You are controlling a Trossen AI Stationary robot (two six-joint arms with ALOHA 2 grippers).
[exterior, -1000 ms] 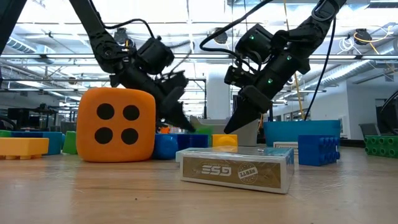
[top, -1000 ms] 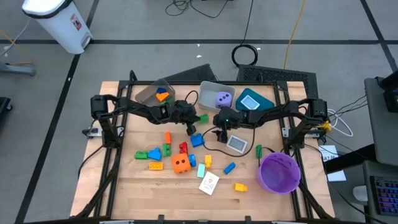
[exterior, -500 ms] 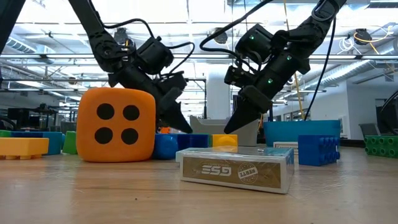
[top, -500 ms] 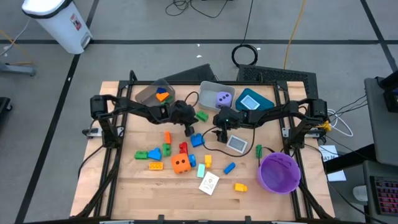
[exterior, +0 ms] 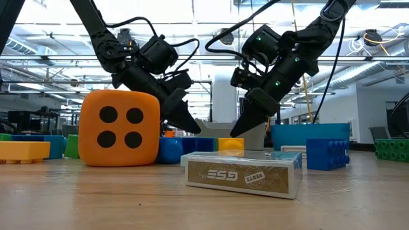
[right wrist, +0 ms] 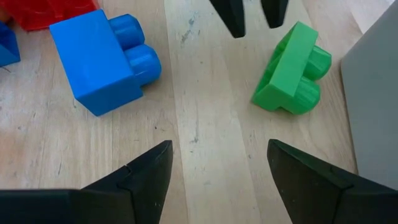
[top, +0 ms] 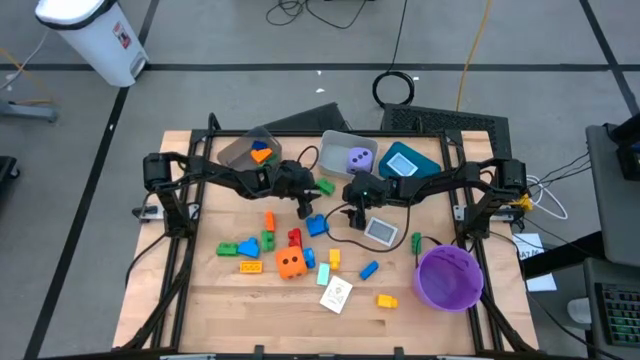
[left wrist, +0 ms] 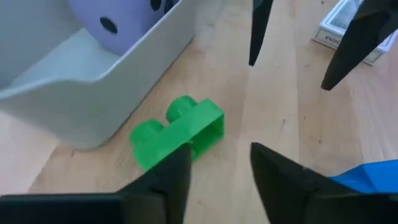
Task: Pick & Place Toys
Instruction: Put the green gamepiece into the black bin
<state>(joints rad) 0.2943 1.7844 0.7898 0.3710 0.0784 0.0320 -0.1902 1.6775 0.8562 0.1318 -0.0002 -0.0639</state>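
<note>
A green block [left wrist: 177,130] lies on its side on the table beside the grey bin [left wrist: 93,93], which holds a purple die [top: 359,158]. My left gripper [left wrist: 217,162] hovers low over the table just short of this block, fingers apart. My right gripper [right wrist: 217,162] faces it from the other side, open, above bare wood between the green block [right wrist: 292,68] and a blue block [right wrist: 102,56]. An orange die [top: 291,263], several small blocks and a card box [exterior: 243,174] lie nearer the front. My left gripper has one fingertip [left wrist: 177,165] in front of the green block's near edge [left wrist: 186,146]; I cannot tell whether it touches. The block lies flat on the table, not between the fingers.
A see-through bin [top: 250,150] and a teal bin [top: 408,162] flank the grey bin at the far edge. A purple bowl [top: 448,277] stands at the front right. A white-blue card [top: 381,231] lies near my right gripper. Bare wood shows along the front edge.
My left gripper has opened a little while staying in place beside the green block. The green block has come to rest on the table by the grey bin.
</note>
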